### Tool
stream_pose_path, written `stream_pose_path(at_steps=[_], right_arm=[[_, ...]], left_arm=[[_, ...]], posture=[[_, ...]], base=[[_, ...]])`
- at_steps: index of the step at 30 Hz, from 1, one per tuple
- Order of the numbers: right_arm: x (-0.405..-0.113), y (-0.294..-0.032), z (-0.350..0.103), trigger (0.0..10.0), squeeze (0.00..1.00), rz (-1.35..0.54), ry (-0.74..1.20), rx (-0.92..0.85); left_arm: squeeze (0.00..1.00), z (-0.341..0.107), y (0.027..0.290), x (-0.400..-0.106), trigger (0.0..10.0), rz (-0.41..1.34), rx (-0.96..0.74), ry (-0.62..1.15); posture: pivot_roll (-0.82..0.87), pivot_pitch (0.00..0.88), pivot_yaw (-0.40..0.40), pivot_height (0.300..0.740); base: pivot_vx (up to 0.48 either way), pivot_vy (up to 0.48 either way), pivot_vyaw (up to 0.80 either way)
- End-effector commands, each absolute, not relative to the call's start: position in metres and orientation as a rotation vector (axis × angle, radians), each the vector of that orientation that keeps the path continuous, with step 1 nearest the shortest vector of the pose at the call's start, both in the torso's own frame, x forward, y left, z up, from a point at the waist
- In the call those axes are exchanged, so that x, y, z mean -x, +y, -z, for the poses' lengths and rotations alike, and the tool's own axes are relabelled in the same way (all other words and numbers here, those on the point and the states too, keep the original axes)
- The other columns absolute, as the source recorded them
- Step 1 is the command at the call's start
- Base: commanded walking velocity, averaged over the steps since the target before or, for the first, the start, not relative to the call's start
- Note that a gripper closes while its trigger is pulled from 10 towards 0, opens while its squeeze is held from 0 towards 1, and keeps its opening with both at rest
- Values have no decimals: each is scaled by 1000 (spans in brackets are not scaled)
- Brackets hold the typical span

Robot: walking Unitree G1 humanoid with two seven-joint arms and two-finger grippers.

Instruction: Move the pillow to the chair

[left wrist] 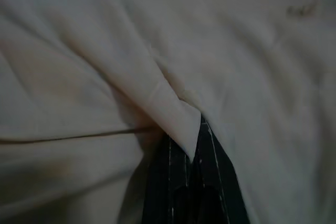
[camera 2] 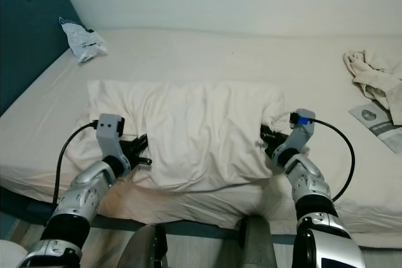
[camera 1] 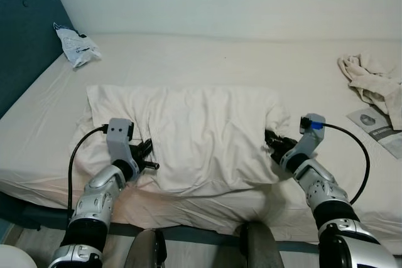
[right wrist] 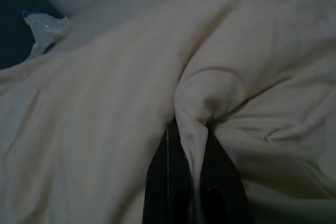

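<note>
Pillow (camera 1: 201, 136) lies flat on the bed (camera 1: 207, 54), near its front edge. Left tool (camera 1: 148, 157) and right tool (camera 1: 271, 143) each pinch a fold of fabric at opposite ends (soft, light, likely to sag between them).

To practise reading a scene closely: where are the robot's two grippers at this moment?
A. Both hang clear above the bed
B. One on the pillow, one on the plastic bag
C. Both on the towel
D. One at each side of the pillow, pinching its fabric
D: the left gripper and right gripper sit at opposite sides of the pillow, and each wrist view shows a fold of fabric between the fingers.
</note>
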State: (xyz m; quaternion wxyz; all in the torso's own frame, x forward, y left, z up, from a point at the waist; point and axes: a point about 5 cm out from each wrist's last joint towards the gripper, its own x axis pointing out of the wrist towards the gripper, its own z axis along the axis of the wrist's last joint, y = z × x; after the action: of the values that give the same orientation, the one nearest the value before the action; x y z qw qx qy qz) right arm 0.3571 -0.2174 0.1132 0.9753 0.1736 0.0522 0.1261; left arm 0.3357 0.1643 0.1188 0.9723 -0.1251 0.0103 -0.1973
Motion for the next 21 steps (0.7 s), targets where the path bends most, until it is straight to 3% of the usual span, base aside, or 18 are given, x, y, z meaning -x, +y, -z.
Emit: stream_pose_path(at_steps=[1,4,5,6,7,8,9,10,21], right_arm=[[-366,-194,-131,0,0,-344,34,-326],[-374,-193,-161,0,0,-327,-86,-290],[-375,-193,-169,2588,0,-313,-117,-266],[-376,-193,-173,2588,0,-304,-135,-250],[-376,-193,-175,10000,0,-299,-143,-242],[-377,-190,-180,10000,0,-304,-164,-204],[-377,-190,-180,10000,0,-304,-164,-204],[-376,-184,-186,10000,0,-312,-199,-154],[-373,-177,-191,10000,0,-281,-243,-160]], left_arm=[[0,-131,157,-337,0,427,281,-32],[0,-153,159,-339,0,393,323,-122],[0,-159,159,-340,0,385,321,-145],[0,-162,158,-340,0,381,318,-158],[0,-163,158,-339,0,380,315,-163],[0,-167,158,-340,3490,362,291,-179],[0,-167,158,-340,3490,362,291,-179],[0,-174,158,-339,10000,333,259,-211],[0,-191,156,-337,10000,311,251,-283]], posture=[[13,113,17,592],[8,101,8,592],[7,100,8,592],[6,94,5,592],[6,94,5,592],[4,86,2,592],[4,86,2,592],[3,80,-1,592],[-2,69,3,592]], base=[[0,0,0],[0,0,0],[0,0,0],[0,0,0],[0,0,0],[0,0,0],[0,0,0],[0,0,0],[0,0,0]])
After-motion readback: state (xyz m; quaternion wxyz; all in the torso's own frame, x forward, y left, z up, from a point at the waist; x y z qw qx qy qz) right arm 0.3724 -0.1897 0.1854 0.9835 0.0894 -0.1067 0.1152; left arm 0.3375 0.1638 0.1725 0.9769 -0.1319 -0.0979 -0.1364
